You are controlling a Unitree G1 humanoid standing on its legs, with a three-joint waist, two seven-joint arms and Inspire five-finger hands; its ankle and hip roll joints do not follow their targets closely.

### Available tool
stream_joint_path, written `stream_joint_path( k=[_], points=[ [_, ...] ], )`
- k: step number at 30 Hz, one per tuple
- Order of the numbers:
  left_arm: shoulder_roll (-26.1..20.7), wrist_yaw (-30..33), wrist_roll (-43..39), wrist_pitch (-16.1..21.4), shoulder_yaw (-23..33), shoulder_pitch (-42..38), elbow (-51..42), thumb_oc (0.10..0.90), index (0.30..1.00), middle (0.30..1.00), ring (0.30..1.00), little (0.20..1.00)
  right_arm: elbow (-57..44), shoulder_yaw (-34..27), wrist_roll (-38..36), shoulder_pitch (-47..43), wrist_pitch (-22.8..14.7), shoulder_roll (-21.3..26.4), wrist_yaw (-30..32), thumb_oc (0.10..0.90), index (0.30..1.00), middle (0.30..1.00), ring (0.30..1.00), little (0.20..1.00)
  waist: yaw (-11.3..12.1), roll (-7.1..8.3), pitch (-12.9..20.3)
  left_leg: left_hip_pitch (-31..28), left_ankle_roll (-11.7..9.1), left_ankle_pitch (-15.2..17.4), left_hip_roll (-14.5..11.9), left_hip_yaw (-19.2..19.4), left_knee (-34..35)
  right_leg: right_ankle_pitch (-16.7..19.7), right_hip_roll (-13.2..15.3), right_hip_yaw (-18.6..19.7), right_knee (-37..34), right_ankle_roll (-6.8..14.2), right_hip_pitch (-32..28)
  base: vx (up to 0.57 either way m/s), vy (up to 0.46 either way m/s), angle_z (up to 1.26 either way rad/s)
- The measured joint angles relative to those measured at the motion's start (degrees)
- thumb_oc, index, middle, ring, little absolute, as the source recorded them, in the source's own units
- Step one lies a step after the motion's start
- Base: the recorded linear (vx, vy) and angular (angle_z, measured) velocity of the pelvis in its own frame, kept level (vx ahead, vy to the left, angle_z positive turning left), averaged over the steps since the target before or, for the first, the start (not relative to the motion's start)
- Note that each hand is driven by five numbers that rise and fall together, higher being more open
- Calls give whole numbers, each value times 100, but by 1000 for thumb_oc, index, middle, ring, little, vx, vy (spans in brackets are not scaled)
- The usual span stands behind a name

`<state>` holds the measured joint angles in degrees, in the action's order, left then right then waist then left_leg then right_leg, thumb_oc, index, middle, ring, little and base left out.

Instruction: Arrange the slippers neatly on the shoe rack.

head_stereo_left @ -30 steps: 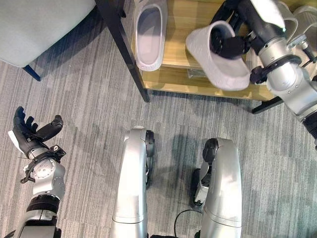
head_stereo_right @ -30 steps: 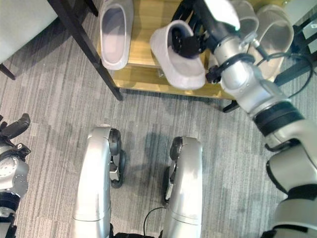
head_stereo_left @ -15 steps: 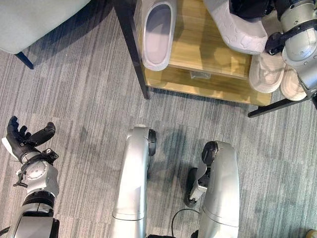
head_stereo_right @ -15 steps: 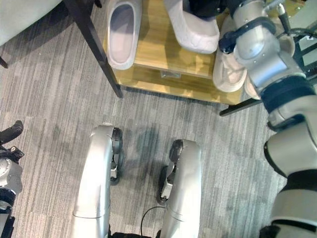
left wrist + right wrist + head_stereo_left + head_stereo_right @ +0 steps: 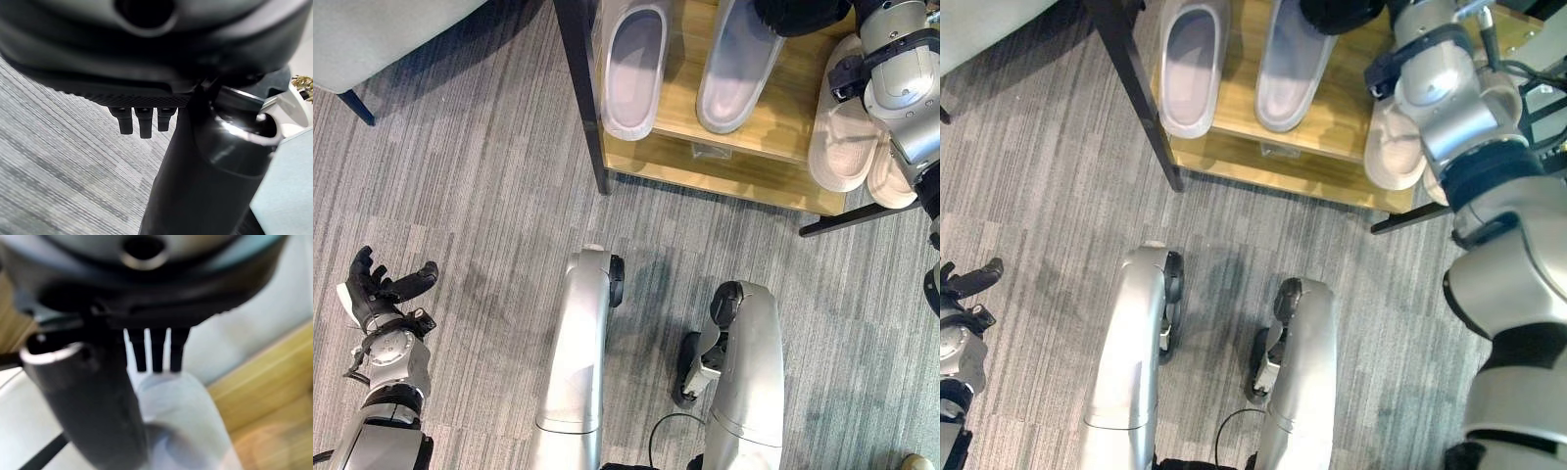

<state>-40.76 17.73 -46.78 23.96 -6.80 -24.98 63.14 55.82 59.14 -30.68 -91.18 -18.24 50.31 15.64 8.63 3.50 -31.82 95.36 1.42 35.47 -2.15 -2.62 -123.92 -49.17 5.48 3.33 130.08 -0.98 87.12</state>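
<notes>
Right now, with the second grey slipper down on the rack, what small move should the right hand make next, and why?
Probably open the right hand and draw it back. The second grey slipper already lies flat on the shoe rack, parallel beside the first grey slipper, so only letting go seems left.

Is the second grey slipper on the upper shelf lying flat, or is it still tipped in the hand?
Flat. The second grey slipper lies sole-down on the shoe rack, parallel to the first grey slipper. The right hand is at its toe end.
</notes>
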Motion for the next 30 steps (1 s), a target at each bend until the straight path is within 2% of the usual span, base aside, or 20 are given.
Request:
stream_joint_path(
  k=[7, 17, 25, 30],
  points=[
    [1, -127, 13, 0, -12, -18, 120, 800, 900, 900, 900, 900, -36, 8, -212, 0, -3, 0, -71, 800, 900, 900, 900, 900, -27, 1, 0, -7, -14, -7, -4, 4, 0, 0, -3, 5, 15, 0, 11, -5, 1, 0],
    [1, -341, 143, -54, -160, 177, 344, 800, 900, 900, 900, 900, -130, 363, -665, 0, -1, 0, -618, 800, 900, 900, 900, 900, -30, 13, -4, -18, -17, -8, -18, 5, -30, 0, -8, 10, 45, -1, 9, -19, 3, 0],
    [-1, -344, 331, -59, -204, 256, 337, 800, 900, 900, 900, 900, -733, 365, -921, 2, -6, 17, -742, 800, 900, 900, 900, 900, -30, 81, 3, -25, -13, -4, -81, -4, -97, 0, -23, 11, 103, -1, 7, 0, 0, 0],
    [6, -332, 607, -62, -223, 466, 242, 800, 900, 900, 900, 900, -990, 335, -994, 22, -15, 41, -724, 800, 900, 900, 900, 900, -109, 98, 5, -24, 9, 9, -98, -1, -165, 0, -35, 20, 156, 0, 5, -20, 8, -2]
  ],
)
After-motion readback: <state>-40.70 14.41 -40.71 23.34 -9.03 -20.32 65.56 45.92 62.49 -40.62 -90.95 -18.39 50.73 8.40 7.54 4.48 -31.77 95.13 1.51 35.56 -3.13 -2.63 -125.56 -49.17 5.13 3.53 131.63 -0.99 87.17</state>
